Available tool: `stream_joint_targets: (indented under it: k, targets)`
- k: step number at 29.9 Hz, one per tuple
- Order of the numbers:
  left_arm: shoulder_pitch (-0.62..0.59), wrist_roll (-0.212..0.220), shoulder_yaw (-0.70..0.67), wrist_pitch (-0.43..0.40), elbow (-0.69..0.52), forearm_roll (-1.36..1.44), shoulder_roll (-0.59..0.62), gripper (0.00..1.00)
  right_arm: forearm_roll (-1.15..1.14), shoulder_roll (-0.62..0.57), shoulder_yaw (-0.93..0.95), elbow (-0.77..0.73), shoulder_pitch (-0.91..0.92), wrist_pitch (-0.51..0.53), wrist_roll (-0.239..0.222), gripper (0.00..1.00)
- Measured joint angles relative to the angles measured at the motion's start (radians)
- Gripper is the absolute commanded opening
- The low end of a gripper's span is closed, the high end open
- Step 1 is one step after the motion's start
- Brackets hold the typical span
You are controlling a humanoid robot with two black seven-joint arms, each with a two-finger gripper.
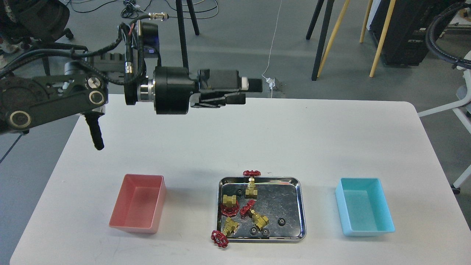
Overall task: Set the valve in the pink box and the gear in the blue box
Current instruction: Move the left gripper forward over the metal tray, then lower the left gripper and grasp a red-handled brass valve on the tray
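Several brass valves with red handwheels lie in a shiny steel tray [302, 206] at the table's front centre. One valve [251, 187] leans at the tray's far rim, and another valve [225, 231] hangs over its front left rim. Black gears lie among them, such as one gear [281, 221] and a second gear [240, 191]. The pink box [138, 208] stands empty left of the tray. The blue box [364, 211] stands empty to its right. My left gripper [254, 86] points right above the table's far edge, well away from the tray, seen side-on. My right gripper is out of view.
The white table [257, 140] runs from the far edge to the boxes. Cables of my right arm [441, 33] show at the top right. Tripod legs [323, 36] and an office chair [33, 22] stand on the floor beyond.
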Motion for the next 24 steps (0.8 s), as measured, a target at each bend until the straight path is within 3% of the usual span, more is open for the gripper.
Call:
stream_joint_targets:
  k: [7, 9, 17, 24]
  targets:
    - [-0.015, 0.0, 0.278, 0.374, -0.042, 0.404, 0.0, 0.93, 0.001, 0.021, 0.01, -0.068, -0.002, 0.0, 0.001, 1.0]
    - [-0.014, 0.0, 0.318, 0.436, -0.023, 0.435, -0.034, 0.93, -0.002, 0.063, 0.003, -0.117, -0.002, 0.0, -0.003, 1.0]
    - [0.076, 0.0, 0.366, 0.546, 0.145, 0.461, -0.182, 0.93, -0.007, 0.15, -0.001, -0.213, -0.002, 0.0, -0.032, 1.0]
    - [0.157, 0.0, 0.372, 0.556, 0.201, 0.517, -0.252, 0.94, -0.007, 0.15, -0.001, -0.215, -0.029, 0.0, -0.035, 1.0]
